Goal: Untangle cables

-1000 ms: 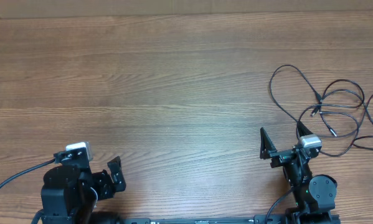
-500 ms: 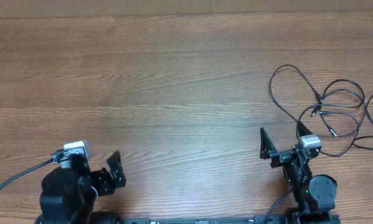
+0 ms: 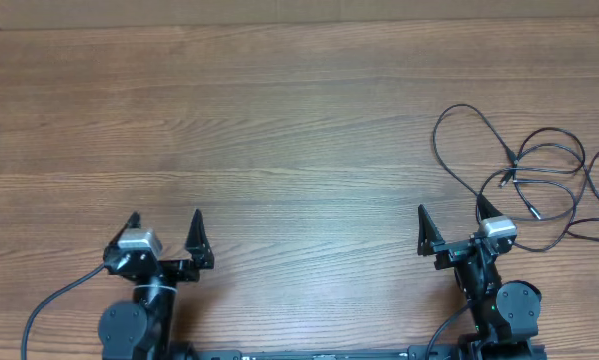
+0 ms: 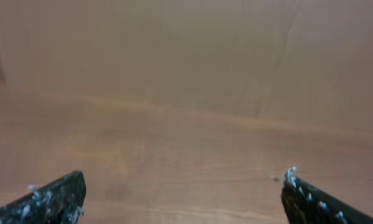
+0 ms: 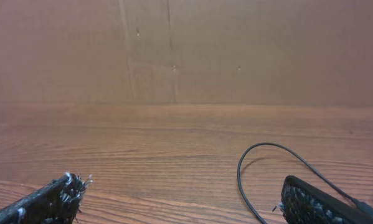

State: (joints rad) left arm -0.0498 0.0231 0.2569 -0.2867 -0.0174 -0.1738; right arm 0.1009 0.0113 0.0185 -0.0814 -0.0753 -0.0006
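Overhead, cables (image 3: 509, 176) sprawl tangled, right wrist catching one loop (image 5: 238, 177); left fingers (image 3: 198, 240) and right fingers (image 3: 423, 228) apart.

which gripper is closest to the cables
The right gripper: the cables lie just beyond its open fingers, while the left gripper sits far across the table.

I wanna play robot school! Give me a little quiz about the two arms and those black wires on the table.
1. True or false: the left gripper is gripping the cables.
2. Where do the cables lie on the table? A) by the left gripper B) on the right side, near the right gripper C) in the middle
3. Fill in the blank: both grippers are ____.
Key: 1 false; 2 B; 3 open.
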